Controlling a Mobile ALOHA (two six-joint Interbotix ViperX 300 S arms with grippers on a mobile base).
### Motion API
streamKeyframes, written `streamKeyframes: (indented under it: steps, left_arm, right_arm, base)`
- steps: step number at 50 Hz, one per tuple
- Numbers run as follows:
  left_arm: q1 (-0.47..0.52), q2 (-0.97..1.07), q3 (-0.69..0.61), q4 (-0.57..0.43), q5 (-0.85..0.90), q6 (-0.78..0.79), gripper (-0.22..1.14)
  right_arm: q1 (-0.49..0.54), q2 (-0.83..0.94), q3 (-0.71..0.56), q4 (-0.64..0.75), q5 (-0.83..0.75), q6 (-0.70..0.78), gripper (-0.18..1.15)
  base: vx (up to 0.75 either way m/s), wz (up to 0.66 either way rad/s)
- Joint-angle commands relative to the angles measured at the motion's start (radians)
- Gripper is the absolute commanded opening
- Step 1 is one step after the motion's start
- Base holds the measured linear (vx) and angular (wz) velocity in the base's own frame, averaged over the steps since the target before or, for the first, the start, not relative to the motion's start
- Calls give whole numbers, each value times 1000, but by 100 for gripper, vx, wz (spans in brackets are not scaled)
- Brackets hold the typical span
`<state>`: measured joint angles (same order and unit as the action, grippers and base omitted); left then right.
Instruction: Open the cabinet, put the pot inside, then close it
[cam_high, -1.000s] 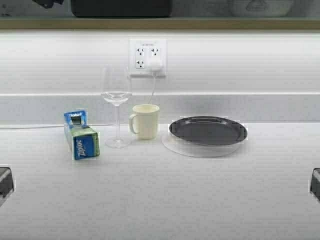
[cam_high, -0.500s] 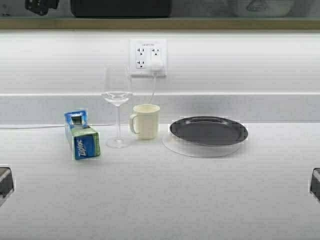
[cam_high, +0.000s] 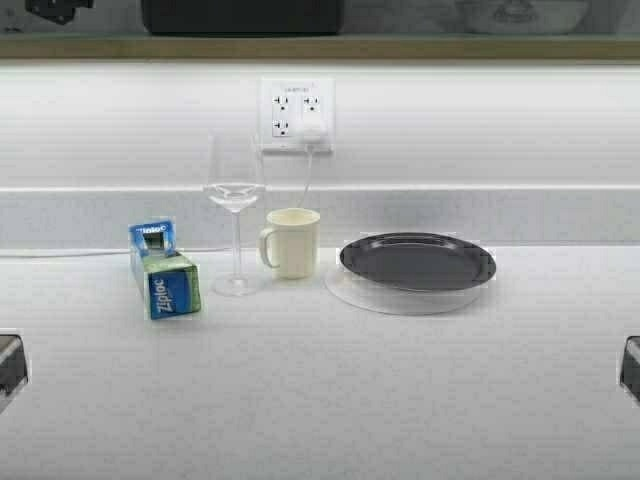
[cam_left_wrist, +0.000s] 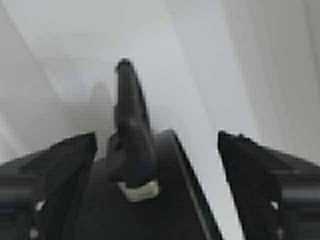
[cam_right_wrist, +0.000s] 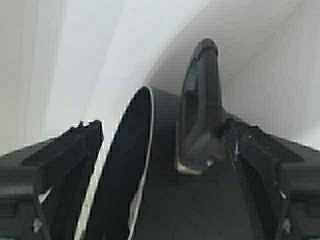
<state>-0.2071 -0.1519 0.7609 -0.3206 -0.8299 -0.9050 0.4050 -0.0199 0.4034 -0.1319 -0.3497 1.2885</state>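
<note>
The black pot stands inside the cabinet, on its pale floor at the top edge of the high view; the doors are out of view. My left gripper hangs at the top left, a little left of the pot. In the left wrist view the left gripper is open, with the pot's loop handle in the gap and neither finger pressing it. My right gripper is open too, straddling the pot's rim, and the other handle lies close against one finger.
On the white counter below stand a Ziploc box, a wine glass, a cream mug and a dark plate on a white disc. A wall outlet has a cable plugged in. A pale bowl sits in the cabinet at right.
My left gripper has slid left along the top edge, away from the pot. The pot and the counter items have not moved.
</note>
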Motion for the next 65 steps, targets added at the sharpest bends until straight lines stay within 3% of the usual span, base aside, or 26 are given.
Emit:
streamKeyframes:
  steps: [1,23,32,39,46,49,51,57,65]
  left_arm:
    - [0,-49,12,2,-8,0,100]
    - [-5,-196,127,12,-6,6,100]
    - [-12,-262,155,123,32,41,97]
    - [-11,-279,153,130,41,140,68]
    - [-11,-290,146,137,78,247,12]
    - [-11,-293,138,140,130,328,-7]
    - [-12,-291,124,138,175,405,-8]
    - [-11,-291,75,117,308,640,6]
    - [-11,-290,32,49,393,873,4]
  right_arm:
    - [3,-51,15,3,0,-3,99]
    - [74,-140,101,2,-8,-9,99]
    - [87,-176,132,-44,-18,-69,87]
    - [89,-179,129,-52,-15,-192,50]
    - [89,-181,132,-57,-2,-302,9]
    - [87,-175,130,-71,18,-368,0]
    - [87,-172,127,-75,38,-426,2]
    - [87,-164,98,-74,112,-612,8]
    - [74,-170,75,-67,198,-819,8]
  base:
    - [0,0]
    - [0,0]
    - [-2,-2]
    - [-7,-4]
    - [-12,-4]
    - [-15,-6]
    - [-16,-7]
    - [-19,-5]
    - [-20,2]
